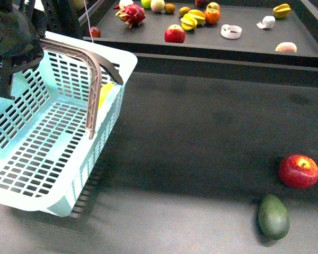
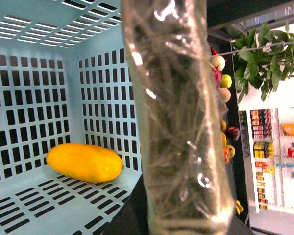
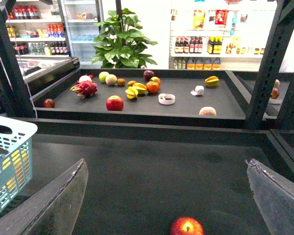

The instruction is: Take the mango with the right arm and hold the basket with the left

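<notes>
Turquoise plastic fills the left half of the front view: the basket (image 1: 53, 159) sits tilted on the dark tabletop (image 1: 201, 121), one grey-brown handle (image 1: 90, 79) arched over its rim. Only a sliver of yellow shows through the slots by that handle. Over to the left wrist view and there it is in full, the mango (image 2: 84, 162), lying on its side on the slotted floor in the corner where two walls meet. A big blurred finger (image 2: 179, 122), wrapped in clear film, runs down the middle of that frame right by the basket wall; its partner is out of shot, so I cannot tell whether the left claw is clenched on the rim or released.

Front view, upper left corner: the black left arm (image 1: 13, 37) hangs over the basket's far edge.

Lower right of the front frame, a red apple (image 1: 299, 171) and, just below it, a dark green avocado (image 1: 273, 216), close but not touching. The right wrist view catches only the apple (image 3: 186, 227) at its bottom edge, sitting between the two spread fingers of the right claw (image 3: 171, 196), which is released and grasping nothing.

A raised tray (image 1: 244, 45) of mixed fruit sits at the top. The right wrist view adds shop shelves of bottles and a leafy plant (image 3: 120, 41); labels too small to read
</notes>
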